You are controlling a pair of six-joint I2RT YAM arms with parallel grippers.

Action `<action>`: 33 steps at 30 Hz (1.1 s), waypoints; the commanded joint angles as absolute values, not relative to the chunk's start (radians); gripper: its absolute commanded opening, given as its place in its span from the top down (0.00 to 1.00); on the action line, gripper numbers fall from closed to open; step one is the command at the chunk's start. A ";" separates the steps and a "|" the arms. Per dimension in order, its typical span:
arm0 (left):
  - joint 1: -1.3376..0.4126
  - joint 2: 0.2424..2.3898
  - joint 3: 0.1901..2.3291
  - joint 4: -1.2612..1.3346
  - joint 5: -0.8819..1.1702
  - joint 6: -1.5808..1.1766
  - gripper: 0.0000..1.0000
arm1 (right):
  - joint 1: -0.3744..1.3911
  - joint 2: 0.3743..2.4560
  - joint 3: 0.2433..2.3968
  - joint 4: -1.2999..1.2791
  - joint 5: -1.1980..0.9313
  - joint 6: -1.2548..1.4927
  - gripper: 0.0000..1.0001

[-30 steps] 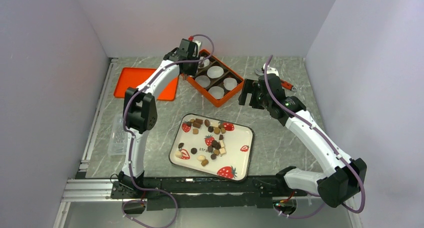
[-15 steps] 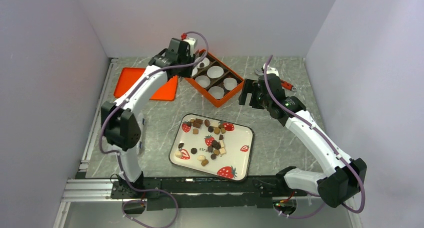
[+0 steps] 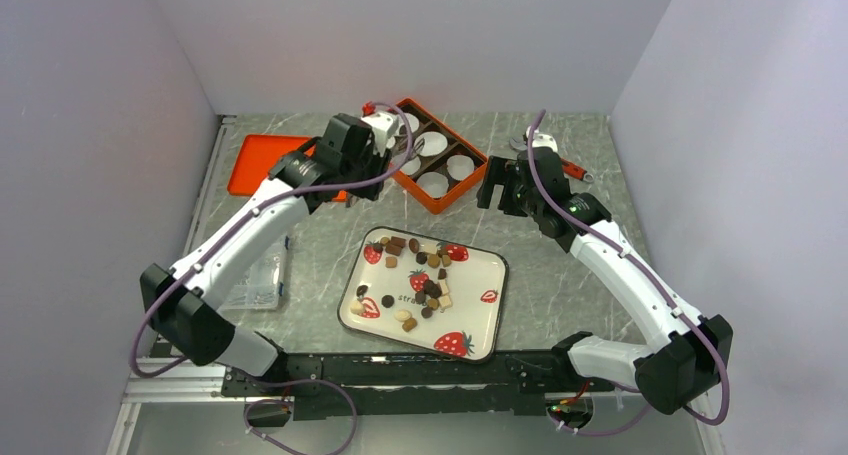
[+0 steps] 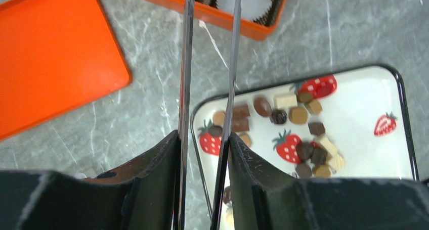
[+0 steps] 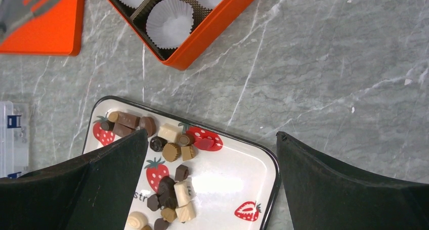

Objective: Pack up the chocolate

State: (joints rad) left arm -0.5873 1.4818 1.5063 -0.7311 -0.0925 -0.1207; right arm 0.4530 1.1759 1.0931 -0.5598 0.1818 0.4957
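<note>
The chocolate [image 3: 415, 275] is a heap of small dark, light brown and cream pieces on a white strawberry-print tray [image 3: 478, 310]. It also shows in the left wrist view as chocolate [image 4: 298, 115] and in the right wrist view as chocolate [image 5: 172, 151]. My left gripper [image 3: 385, 155] hangs at the orange box's near-left side, shut on thin metal tweezers [image 4: 233, 63]. Their tips run out of the top of the left wrist view. My right gripper [image 3: 497, 190] hovers right of the box, open and empty; its jaws [image 5: 212, 134] stand wide above the tray's far edge.
The orange box [image 3: 462, 187] holds white pleated paper cups [image 3: 433, 183] between dividers. Its flat orange lid [image 3: 260, 160] lies at the far left. A clear plastic case [image 3: 255, 280] sits at the left edge. A small red-handled tool [image 3: 572, 168] lies behind the right arm.
My left arm has pulled back from the box's far corner towards its near-left side, still gripping the tweezers, and its lower links have swung left. The right arm has not moved.
</note>
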 commanded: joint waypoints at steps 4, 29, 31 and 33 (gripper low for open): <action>-0.674 1.311 1.392 -0.798 -0.098 -0.158 0.59 | 0.447 1.173 1.093 -0.519 0.202 0.479 0.00; -0.884 1.120 1.109 -1.016 -0.179 -0.382 0.57 | 0.446 1.184 1.083 -0.522 0.192 0.482 0.00; -0.892 1.123 1.097 -1.017 -0.185 -0.400 0.57 | 0.446 1.183 1.079 -0.519 0.190 0.482 0.00; -0.899 1.124 1.090 -1.016 -0.189 -0.411 0.57 | 0.446 1.184 1.076 -0.517 0.189 0.482 0.00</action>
State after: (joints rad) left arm -0.8829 1.1393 1.0988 -1.0164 -0.1574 -0.3553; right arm 0.4519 1.1854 1.0817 -0.5510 0.1810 0.4927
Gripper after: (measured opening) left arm 0.428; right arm 0.994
